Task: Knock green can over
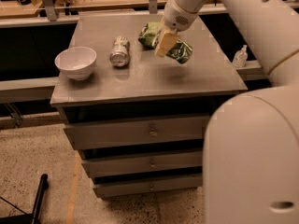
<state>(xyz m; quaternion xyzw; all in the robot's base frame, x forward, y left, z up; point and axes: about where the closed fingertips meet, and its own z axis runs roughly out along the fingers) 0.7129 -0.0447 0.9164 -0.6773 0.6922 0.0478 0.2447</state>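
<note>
The green can (181, 52), dark green and patterned, is tipped far over at the back right of the grey cabinet top (140, 78). My gripper (165, 44) comes down from the white arm at the top right. Its tan tip is against the can's left end. The can hangs from the gripper above the top. The wrinkly green foil snack bag (149, 33) lies right behind the gripper.
A silver-white can (120, 52) with red and green marks lies on its side left of the gripper. A white bowl (75, 62) stands at the left edge. Drawers are below the top. My white arm (252, 162) fills the lower right.
</note>
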